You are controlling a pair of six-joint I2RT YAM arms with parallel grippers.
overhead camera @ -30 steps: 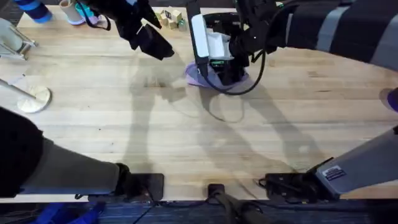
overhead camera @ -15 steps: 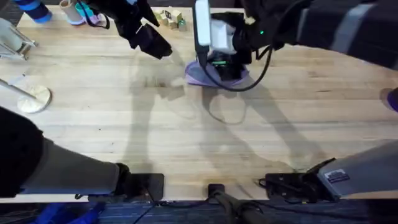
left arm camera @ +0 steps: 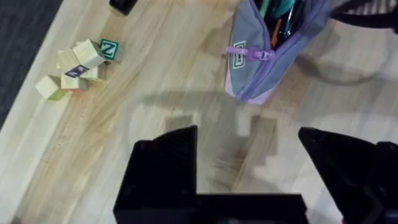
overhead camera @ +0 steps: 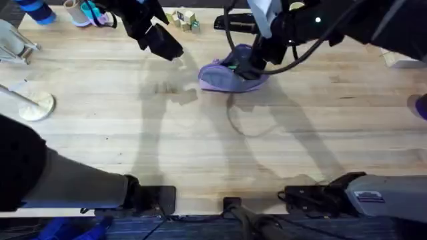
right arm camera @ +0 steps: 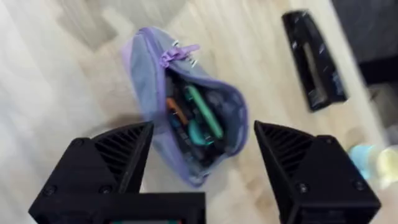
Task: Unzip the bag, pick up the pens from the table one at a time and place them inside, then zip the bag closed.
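The lavender bag (overhead camera: 217,77) lies at the far middle of the table (overhead camera: 213,147), its zipper open and the purple pull (right arm camera: 180,53) hanging at one end. A green pen (right arm camera: 202,112) lies inside the bag, among other slim items I cannot tell apart. In the left wrist view the open bag (left arm camera: 261,56) shows pens (left arm camera: 273,9) poking up. My right gripper (right arm camera: 205,162) hovers open just above the bag, holding nothing, and its fingers (overhead camera: 248,65) cover the bag's right end. My left gripper (left arm camera: 249,174) hangs open and empty to the bag's left, over bare wood.
A black stapler (overhead camera: 233,22) lies behind the bag near the far edge. Wooden letter blocks (overhead camera: 183,18) sit at the back, left of it. Cups (overhead camera: 80,12) stand at the far left corner, and a round white stand (overhead camera: 33,105) is at the left edge.
My right gripper has lifted and drawn back to the right off the bag, uncovering most of it. The left arm has stayed still.
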